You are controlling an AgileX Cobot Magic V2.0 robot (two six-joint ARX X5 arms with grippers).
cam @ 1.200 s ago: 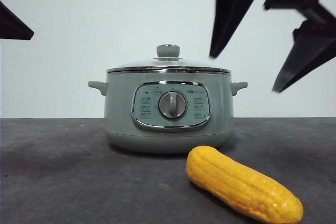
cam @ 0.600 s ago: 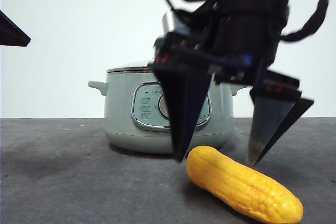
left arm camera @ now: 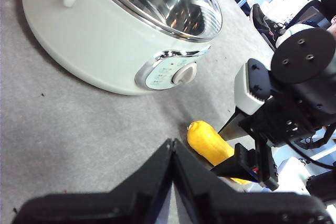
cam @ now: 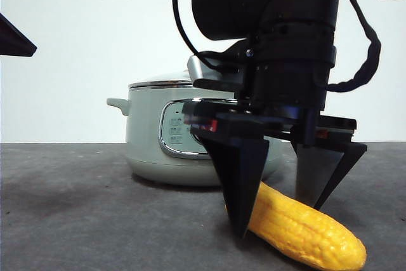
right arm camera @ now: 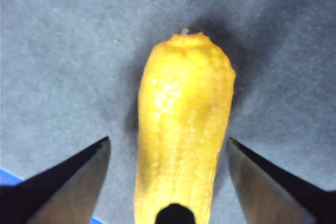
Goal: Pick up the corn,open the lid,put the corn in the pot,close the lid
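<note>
The right hand [cam: 279,217] was wide open over the corn [cam: 304,233] at lower right. One jaw stood on each long side. The left hand [left arm camera: 172,153] was closed, empty.

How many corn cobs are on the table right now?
1. The corn lies on the table in front of the pot, between the open right gripper jaws. None other visible.
</note>
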